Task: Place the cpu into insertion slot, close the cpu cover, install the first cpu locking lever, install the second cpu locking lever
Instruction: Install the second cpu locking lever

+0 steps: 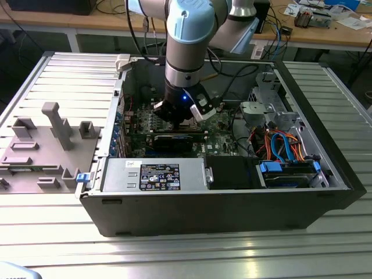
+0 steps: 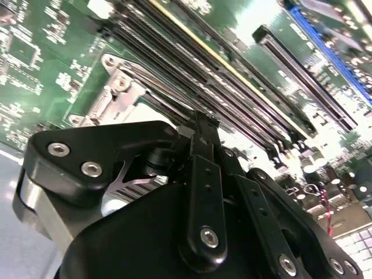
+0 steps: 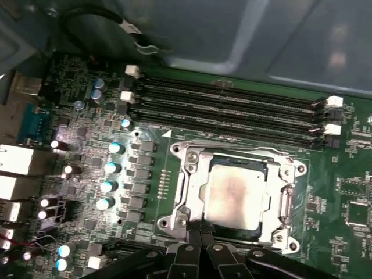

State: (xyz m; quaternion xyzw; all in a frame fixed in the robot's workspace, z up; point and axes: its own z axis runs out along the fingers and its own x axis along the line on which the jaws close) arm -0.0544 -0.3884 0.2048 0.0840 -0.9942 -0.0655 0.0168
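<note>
The cpu [image 3: 235, 195], a pale silvery square, lies in the insertion slot [image 3: 172, 220] on the green motherboard [image 3: 145, 232]. The cpu cover [image 3: 195, 168] lies flat around it as a silvery frame. A thin metal lever [image 3: 285, 200] runs along one side of the socket. My gripper [image 3: 200, 224] has its black fingertips pressed together at the socket's edge, touching the frame rim; I see nothing between them. In the second wrist view the gripper [image 2: 203, 125] stands just over the socket's metal corner [image 2: 116, 96]. In the exterior view the gripper [image 1: 181, 113] is deep in the open computer case.
Long black memory slots [image 3: 232, 107] run beside the socket, and capacitors [image 3: 107, 186] stand on its other side. The case holds a power supply [image 1: 154, 174] and a drive bay with coloured cables [image 1: 285, 151]. A grey fixture [image 1: 40, 145] lies at the exterior view's left.
</note>
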